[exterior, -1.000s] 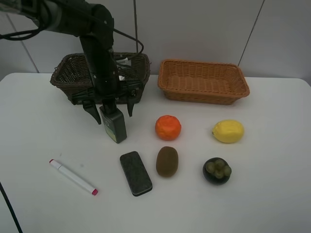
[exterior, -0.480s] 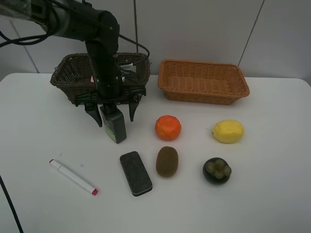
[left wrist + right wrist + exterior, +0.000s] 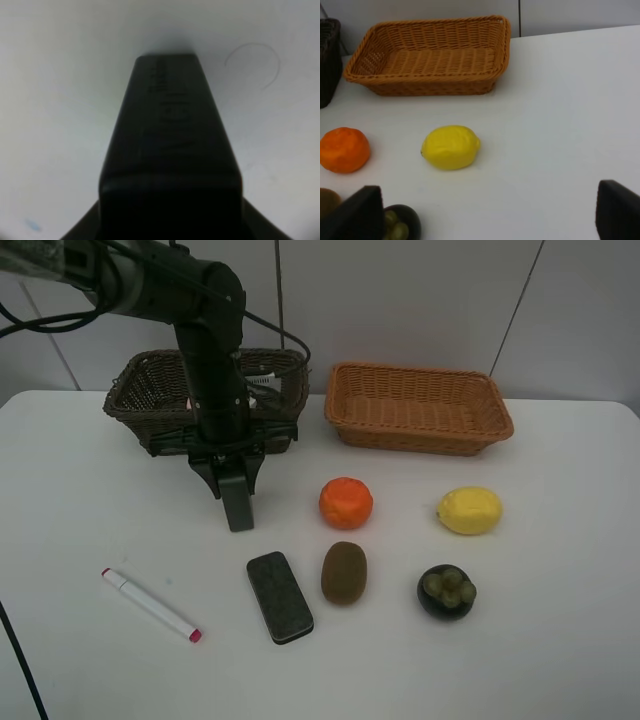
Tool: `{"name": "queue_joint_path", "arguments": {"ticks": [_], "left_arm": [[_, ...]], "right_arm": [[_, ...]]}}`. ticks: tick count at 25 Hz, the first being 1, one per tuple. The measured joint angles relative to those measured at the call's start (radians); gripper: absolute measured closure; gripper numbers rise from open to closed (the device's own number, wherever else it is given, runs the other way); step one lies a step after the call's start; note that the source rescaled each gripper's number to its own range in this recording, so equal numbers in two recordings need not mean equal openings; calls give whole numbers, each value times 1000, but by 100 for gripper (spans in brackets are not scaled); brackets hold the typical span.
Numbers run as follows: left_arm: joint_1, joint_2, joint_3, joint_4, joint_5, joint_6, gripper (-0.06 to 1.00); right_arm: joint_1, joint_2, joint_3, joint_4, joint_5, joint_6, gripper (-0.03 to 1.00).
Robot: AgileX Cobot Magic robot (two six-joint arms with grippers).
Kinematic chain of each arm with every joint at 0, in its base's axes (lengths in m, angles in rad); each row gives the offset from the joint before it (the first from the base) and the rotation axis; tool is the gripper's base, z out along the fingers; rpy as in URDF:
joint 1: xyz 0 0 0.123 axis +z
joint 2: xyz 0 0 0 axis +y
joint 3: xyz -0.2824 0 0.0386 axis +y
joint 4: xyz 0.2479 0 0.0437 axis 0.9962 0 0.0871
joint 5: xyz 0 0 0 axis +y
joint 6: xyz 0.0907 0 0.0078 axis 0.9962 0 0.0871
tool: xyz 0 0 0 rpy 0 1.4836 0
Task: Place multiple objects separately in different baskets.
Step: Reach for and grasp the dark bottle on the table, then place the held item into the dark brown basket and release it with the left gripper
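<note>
My left gripper (image 3: pixel 232 476) is shut on the dark green bottle (image 3: pixel 239 510), which stands on the table in front of the dark brown basket (image 3: pixel 140 392). The bottle fills the left wrist view (image 3: pixel 170 145). On the table lie the white pink-tipped marker (image 3: pixel 150 605), black eraser (image 3: pixel 279 596), kiwi (image 3: pixel 344 572), orange (image 3: pixel 346 503), lemon (image 3: pixel 469 510) and mangosteen (image 3: pixel 447 591). The light orange-tan basket (image 3: pixel 420 405) is empty. My right gripper (image 3: pixel 490 212) is open and empty, high above the table. The pink bottle is hidden.
The left arm stands over the front wall of the dark basket. The table's back edge meets a grey wall behind both baskets. The tan basket (image 3: pixel 430 55) and the orange (image 3: pixel 343 149) also show in the right wrist view.
My left gripper's fingers, spread wide on either side of the dark green bottle, have closed onto it. The other things have not moved.
</note>
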Motion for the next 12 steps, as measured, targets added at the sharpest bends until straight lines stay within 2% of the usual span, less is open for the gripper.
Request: {"name": "queue_joint_path", "arguments": {"ticks": [6, 9, 12], "left_arm": [[0, -85, -16, -37, 16, 169, 58], [1, -176, -116, -75, 21, 264, 58], [24, -220, -260, -89, 7, 304, 58]], "right_arm": [[0, 0, 0, 0, 0, 0, -3], [0, 0, 0, 0, 0, 0, -3], [0, 0, 0, 0, 0, 0, -3]]}}
